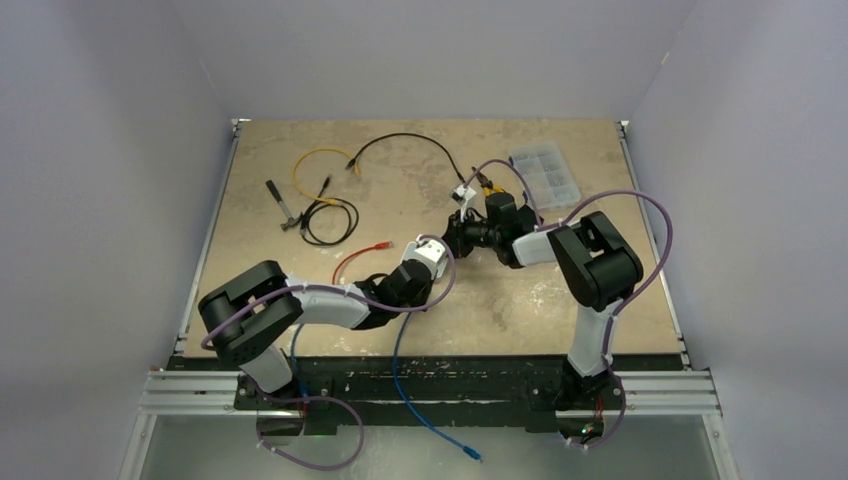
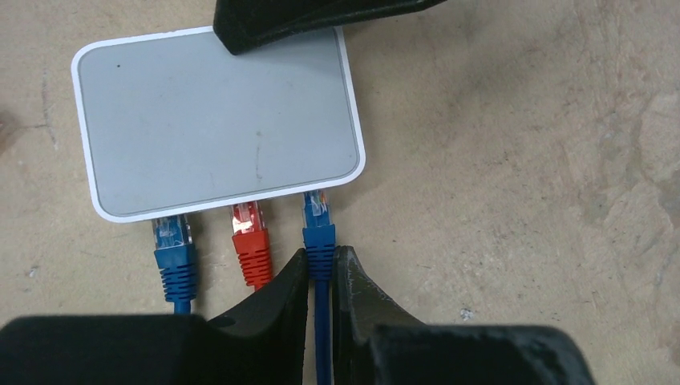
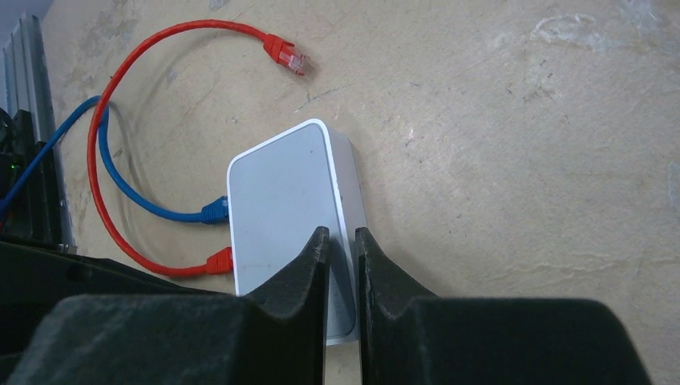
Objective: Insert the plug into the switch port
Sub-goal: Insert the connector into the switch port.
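Note:
A flat white switch (image 2: 216, 120) lies on the table. Along its near edge sit a blue plug (image 2: 172, 241) and a red plug (image 2: 250, 241), both in ports. My left gripper (image 2: 321, 253) is shut on the ribbed boot of a second blue plug (image 2: 319, 212), whose clear tip meets the switch's edge at the third port; how deep it sits I cannot tell. My right gripper (image 3: 341, 233) is closed on the switch (image 3: 277, 208) at its far end, jaws almost together, the switch's side wall showing in the narrow gap. One of its fingers (image 2: 281, 24) overlaps the far edge.
The red cable's loose end (image 3: 285, 52) lies left of the switch. Pliers (image 1: 283, 205), a yellow cable (image 1: 320, 160), black cables (image 1: 400, 140) and a clear compartment box (image 1: 545, 170) lie at the back. A blue cable (image 1: 430, 420) trails over the front rail.

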